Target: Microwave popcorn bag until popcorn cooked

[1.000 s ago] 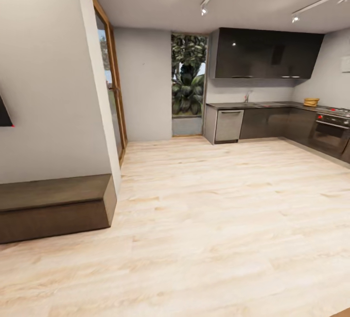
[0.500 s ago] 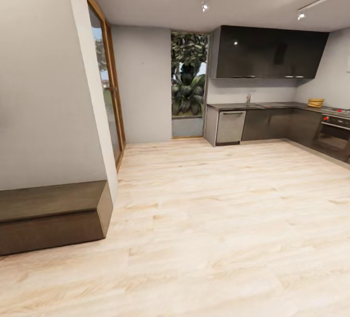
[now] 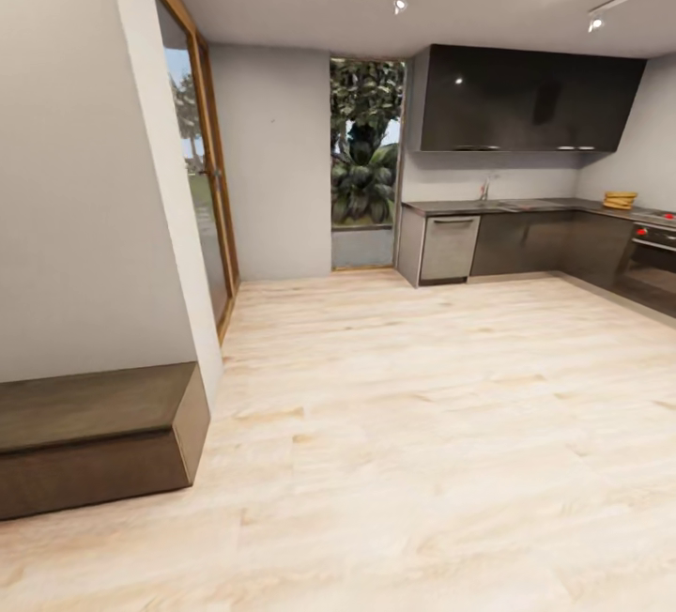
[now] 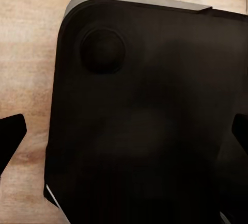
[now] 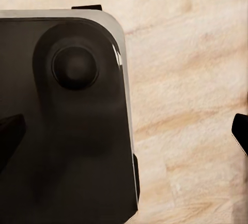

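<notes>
Far off at the right, the small tan-orange popcorn bag (image 3: 620, 200) sits on the grey countertop (image 3: 512, 206) of the kitchen, close to the hob (image 3: 659, 215). The microwave is out of view, and the popcorn is too small to make out. In the left wrist view my left gripper (image 4: 124, 136) is open, its dark fingertips (image 4: 10, 137) far apart over the robot's dark base (image 4: 144, 110). In the right wrist view my right gripper (image 5: 124, 133) is open too, above the base (image 5: 62, 121) and the wooden floor (image 5: 181, 79).
A wide light wooden floor (image 3: 422, 405) stretches between me and the kitchen. A low dark bench (image 3: 94, 434) stands against the left wall beside a glass door (image 3: 192, 190). Dark cabinets (image 3: 526, 100), a steel dishwasher (image 3: 449, 249) and a dark oven (image 3: 650, 265) line the far right.
The whole head view has shifted, so the camera has moved: bench lower and larger at left, kitchen slid right. The dark object on the left wall has left the picture.
</notes>
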